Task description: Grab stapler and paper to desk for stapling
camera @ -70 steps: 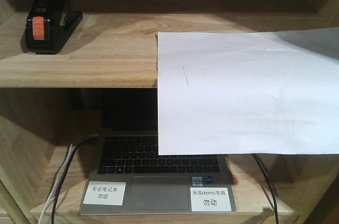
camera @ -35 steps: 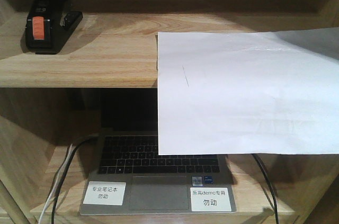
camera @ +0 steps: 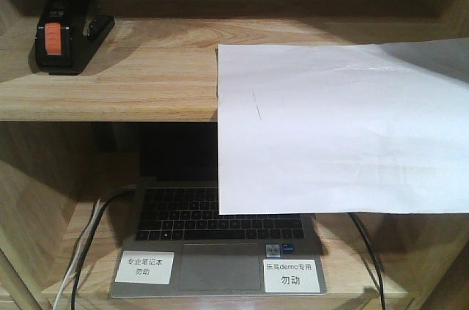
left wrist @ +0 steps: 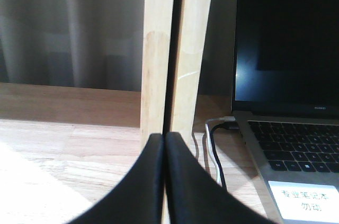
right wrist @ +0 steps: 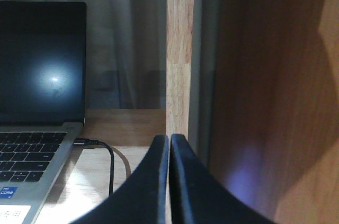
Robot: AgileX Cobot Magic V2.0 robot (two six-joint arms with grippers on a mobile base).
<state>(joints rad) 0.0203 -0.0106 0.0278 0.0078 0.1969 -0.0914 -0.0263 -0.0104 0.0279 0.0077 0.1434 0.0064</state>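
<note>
Shelf board (camera: pixel 146 75) bearing stapler (camera: pixel 64 31) at left, paper (camera: pixel 337 130) draped over right edge. Left gripper (left wrist: pixel 163 142) and right gripper (right wrist: pixel 169 142) pinched together, empty. Raise, spread, approach squarely

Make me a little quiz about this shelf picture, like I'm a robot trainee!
1. True or false: the stapler sits on the upper shelf, left of the paper.
2. What does the paper partly hide? A) the laptop B) a mouse C) a cup
3. Fill in: the left tool and right tool are both ____.
Key: 1 true; 2 A; 3 shut.
</note>
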